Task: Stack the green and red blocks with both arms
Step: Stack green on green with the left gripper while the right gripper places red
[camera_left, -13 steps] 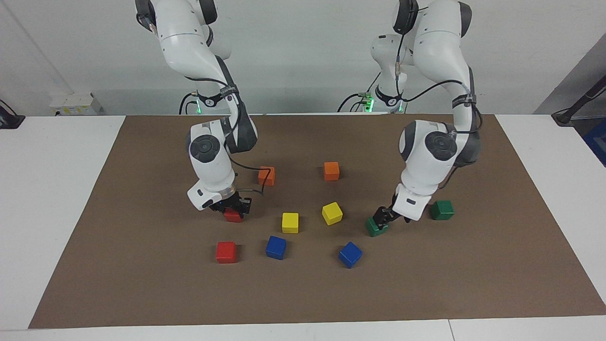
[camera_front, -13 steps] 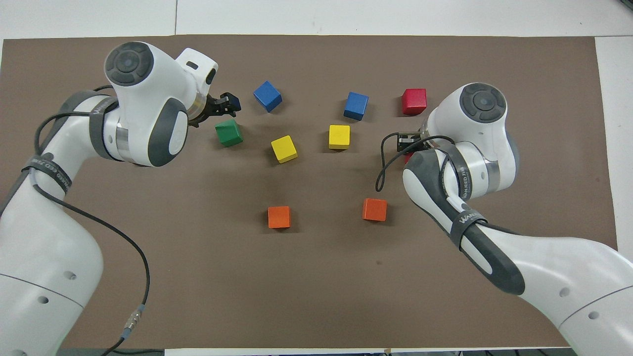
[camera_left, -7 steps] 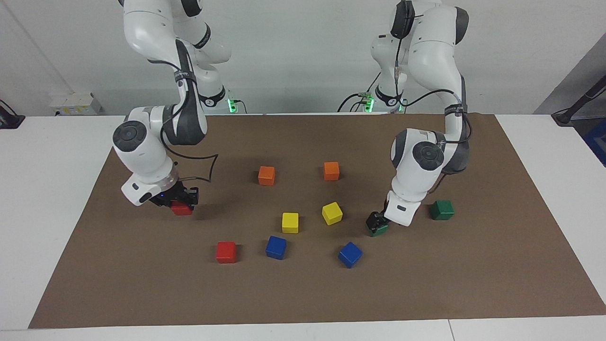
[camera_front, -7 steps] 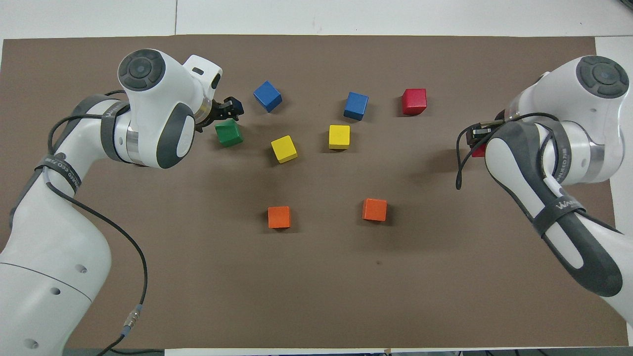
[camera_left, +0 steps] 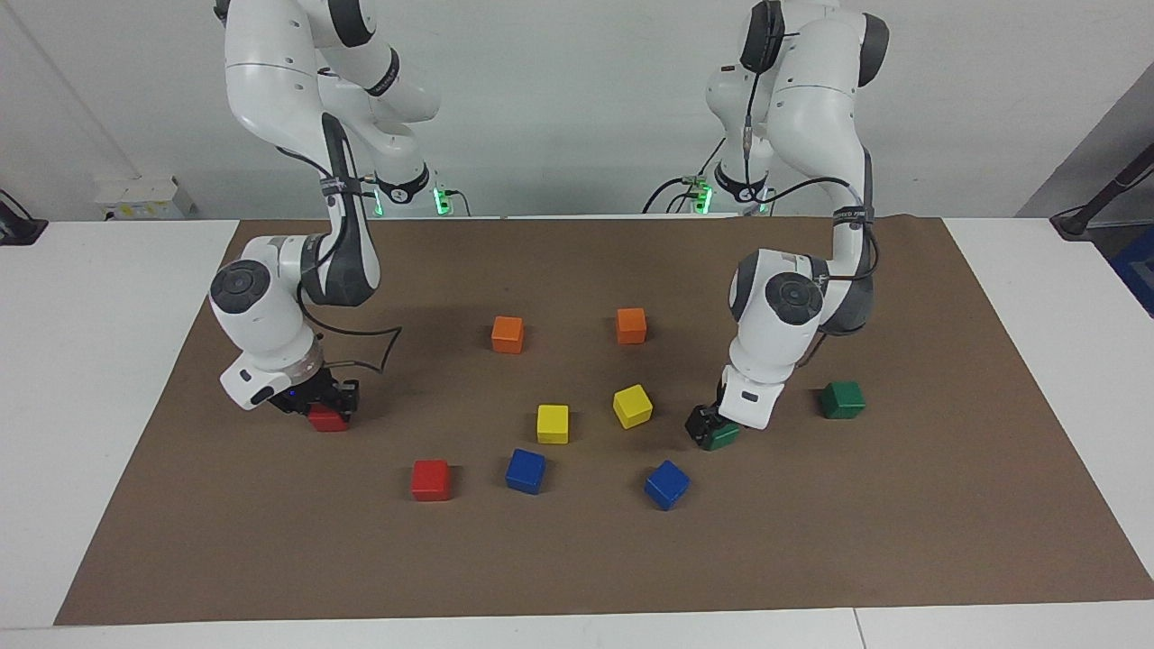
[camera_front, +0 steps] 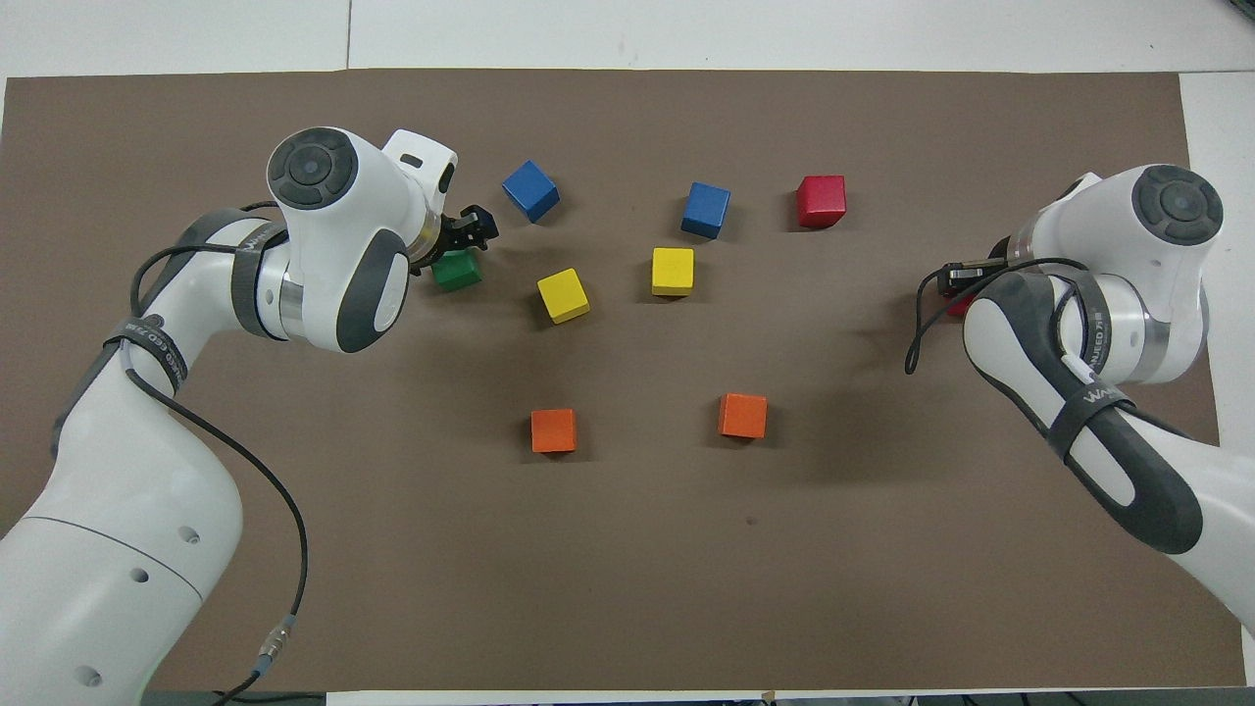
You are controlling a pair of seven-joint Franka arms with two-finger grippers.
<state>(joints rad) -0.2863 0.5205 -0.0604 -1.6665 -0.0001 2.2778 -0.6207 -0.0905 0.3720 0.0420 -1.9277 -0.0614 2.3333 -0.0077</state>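
Red cubes (camera_left: 431,479) 2, 1 in right claw (camera_left: 326,410); left claw (camera_left: 709,428) unclear.

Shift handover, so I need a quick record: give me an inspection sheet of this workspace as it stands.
Surface: brown mat on a white table; no stack built.
Job's things: one red block free; held red block at the right arm's end. One green block free; another green block under the left gripper.
Clutter: two orange cubes, two yellow cubes, two blue cubes, all loose on the mat.
Grippers: right gripper shut on the held red block; left gripper down at its green block, grip unclear.
Cables: black cable loops beside the right wrist.
Surroundings: white wall; nothing else noted.
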